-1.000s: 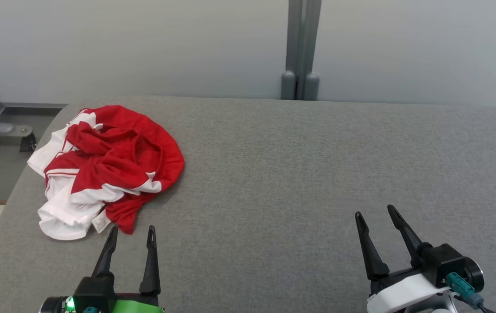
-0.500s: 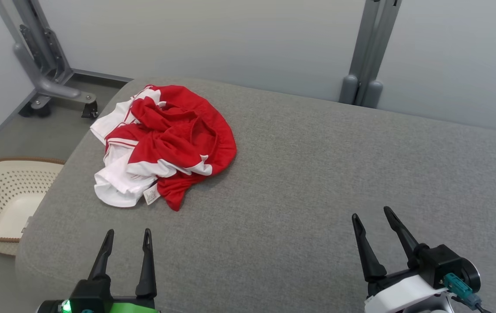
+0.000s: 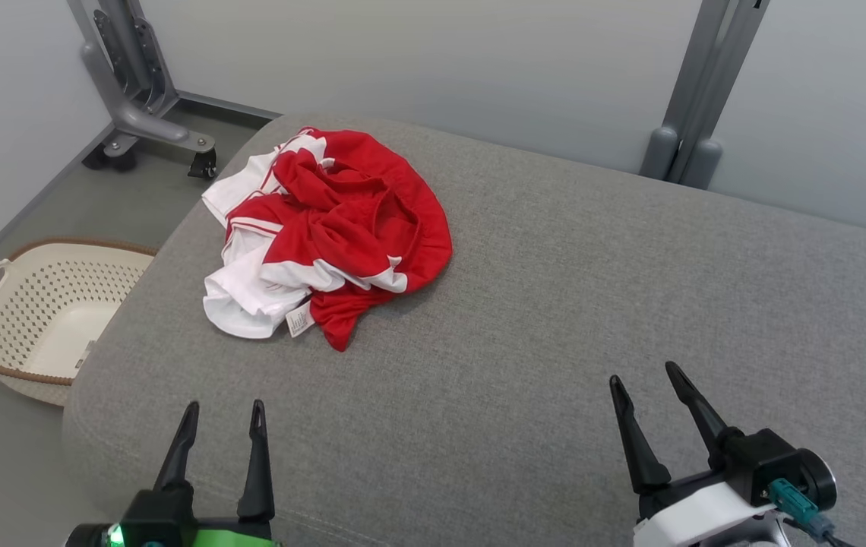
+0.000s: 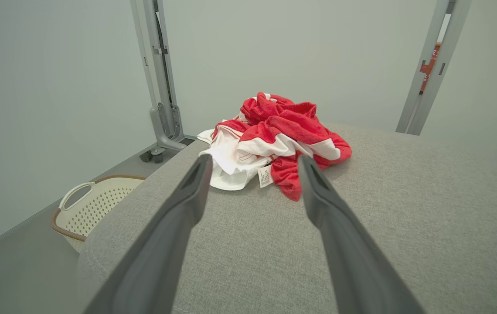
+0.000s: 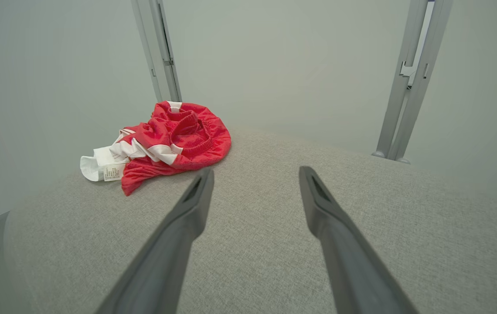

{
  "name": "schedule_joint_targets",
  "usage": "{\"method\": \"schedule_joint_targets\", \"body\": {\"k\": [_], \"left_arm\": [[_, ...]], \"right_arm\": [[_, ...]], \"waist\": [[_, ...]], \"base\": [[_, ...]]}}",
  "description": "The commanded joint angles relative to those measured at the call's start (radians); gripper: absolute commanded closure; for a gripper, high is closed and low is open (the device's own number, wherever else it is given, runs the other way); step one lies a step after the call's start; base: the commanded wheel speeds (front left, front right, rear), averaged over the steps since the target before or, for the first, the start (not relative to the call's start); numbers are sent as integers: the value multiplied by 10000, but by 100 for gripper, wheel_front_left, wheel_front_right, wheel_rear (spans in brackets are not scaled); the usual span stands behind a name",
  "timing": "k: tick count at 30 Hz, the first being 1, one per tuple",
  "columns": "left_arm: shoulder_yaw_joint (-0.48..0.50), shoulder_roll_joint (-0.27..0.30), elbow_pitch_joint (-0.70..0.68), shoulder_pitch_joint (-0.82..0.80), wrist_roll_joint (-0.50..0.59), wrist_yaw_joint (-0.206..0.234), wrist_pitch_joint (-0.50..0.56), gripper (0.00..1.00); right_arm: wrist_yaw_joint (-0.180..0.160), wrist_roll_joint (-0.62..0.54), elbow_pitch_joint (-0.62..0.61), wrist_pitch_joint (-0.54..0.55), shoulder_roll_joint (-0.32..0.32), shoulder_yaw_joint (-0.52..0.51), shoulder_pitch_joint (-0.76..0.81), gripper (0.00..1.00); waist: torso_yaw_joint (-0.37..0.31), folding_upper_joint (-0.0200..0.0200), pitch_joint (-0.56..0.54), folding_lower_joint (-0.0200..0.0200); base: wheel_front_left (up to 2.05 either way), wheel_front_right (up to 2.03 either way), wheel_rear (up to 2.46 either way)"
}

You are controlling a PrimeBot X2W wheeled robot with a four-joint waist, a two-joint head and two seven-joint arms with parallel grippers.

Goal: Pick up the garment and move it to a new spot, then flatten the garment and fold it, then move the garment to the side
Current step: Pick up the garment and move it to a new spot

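Note:
A crumpled red and white garment [image 3: 327,232] lies in a heap near the far left corner of the grey padded table [image 3: 554,304]. Its white tag points toward me. My left gripper [image 3: 224,414] hovers open over the table's near left edge, short of the garment, with nothing between its fingers. In the left wrist view the garment [image 4: 274,139] sits just beyond the spread fingertips of the left gripper [image 4: 253,163]. My right gripper [image 3: 644,376] is open and empty at the lower right. The right wrist view shows the garment [image 5: 170,141] far off to the left of the right gripper [image 5: 255,174].
A cream perforated laundry basket [image 3: 38,311] stands on the floor left of the table. A grey wheeled metal stand [image 3: 140,114] is at the back left, and a grey post [image 3: 695,106] rises behind the table against the pale wall.
The head camera has turned left, so the whole picture slid right and the basket and stand came into view. Garment has kept its place; both grippers have moved a little and stay open.

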Motion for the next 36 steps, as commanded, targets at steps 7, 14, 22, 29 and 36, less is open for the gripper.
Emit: {"method": "schedule_joint_targets", "body": {"k": [7, 14, 22, 29, 36], "left_arm": [[-6, 25, -603, -1633, 418, -96, -7, 0], [227, 603, 609, -4642, 482, -590, 11, 0], [570, 1242, 3968, -9381, 187, -741, 2341, 0], [553, 1397, 6807, -11753, -597, -1036, 3857, 0], [333, 1472, 9032, -12691, -952, -1109, 4792, 0]], "right_arm": [[1, -388, -177, -31, -310, -119, -611, 0], [1, -504, -363, -31, -943, -227, -972, 0], [1, -480, -631, -31, -1738, -319, -1586, 0], [1, -424, -885, -31, -2110, -276, -2123, 0], [1, -448, -1049, -31, -2311, -316, -2445, 0]], "waist": [[-515, 0, 1381, 0], [-773, 0, 2547, 0], [-1065, 0, 3925, 0], [-1520, 0, 4846, 0], [-1831, 0, 5527, 0]], "base": [[0, 0, 0], [0, 0, 0], [0, 0, 0], [0, 0, 0], [0, 0, 0]]}}
